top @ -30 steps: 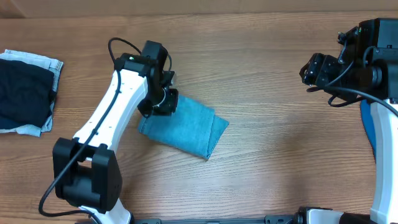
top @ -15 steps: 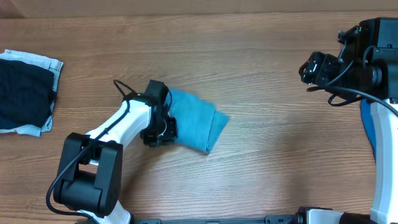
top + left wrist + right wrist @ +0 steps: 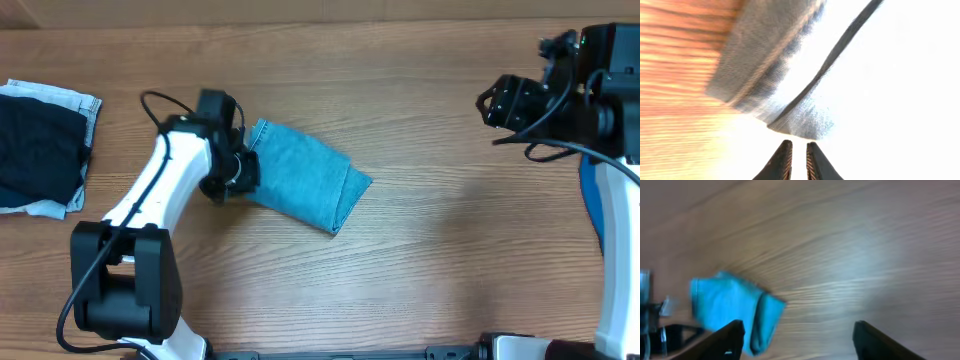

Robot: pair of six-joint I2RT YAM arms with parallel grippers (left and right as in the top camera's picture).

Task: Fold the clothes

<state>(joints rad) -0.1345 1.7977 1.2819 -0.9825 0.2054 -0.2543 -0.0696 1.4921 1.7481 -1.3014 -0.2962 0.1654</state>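
Observation:
A folded bright-blue denim piece (image 3: 305, 185) lies on the wooden table left of centre, its doubled edge toward the right. My left gripper (image 3: 243, 170) sits at the cloth's left edge. In the left wrist view its fingertips (image 3: 785, 159) stand only a narrow slit apart with nothing between them, and the cloth's corner (image 3: 800, 122) lies just ahead of them. My right gripper (image 3: 500, 105) hovers far to the right, open wide and empty. Its wrist view shows the folded cloth (image 3: 735, 310) in the distance at the left, beyond the left finger.
A stack of folded clothes, a dark navy piece on pale denim (image 3: 40, 150), lies at the table's left edge. A strip of bright blue fabric (image 3: 592, 210) shows at the right edge behind the right arm. The left arm's base (image 3: 120, 290) stands at front left.
My left gripper swept from the cloth's top-left corner down along its left side and back up to the left edge. The cloth shifted and turned slightly. The right arm barely moved.

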